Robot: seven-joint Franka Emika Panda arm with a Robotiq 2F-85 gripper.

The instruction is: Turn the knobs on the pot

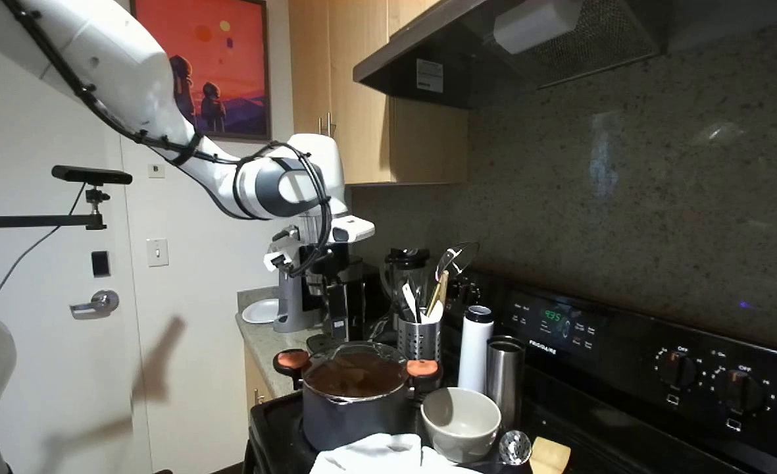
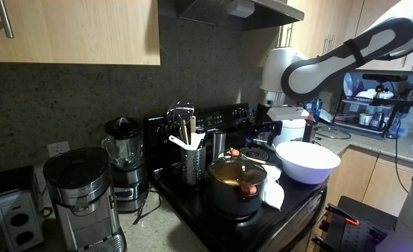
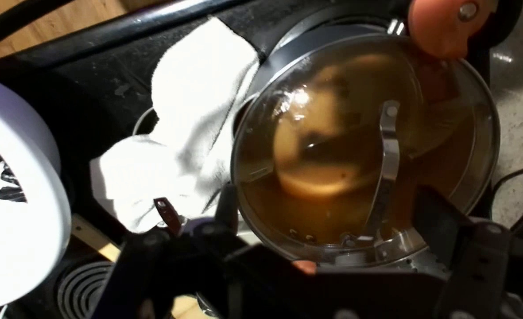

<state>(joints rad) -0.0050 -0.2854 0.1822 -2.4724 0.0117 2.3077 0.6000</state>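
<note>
The pot has a dark grey wall, a clear glass lid and brown contents. It stands on the stove in both exterior views and fills much of the wrist view. Two reddish-orange knobs stick out from opposite sides of its rim: one knob on the counter-edge side, the other knob towards the back. In the wrist view only a sliver of the back knob shows past my gripper. My gripper is open and empty, held above and apart from the pot.
A metal strap handle crosses the lid. A white cloth lies against the pot. A small bowl, a steel tumbler, a utensil holder and a large white bowl stand nearby. The hood hangs overhead.
</note>
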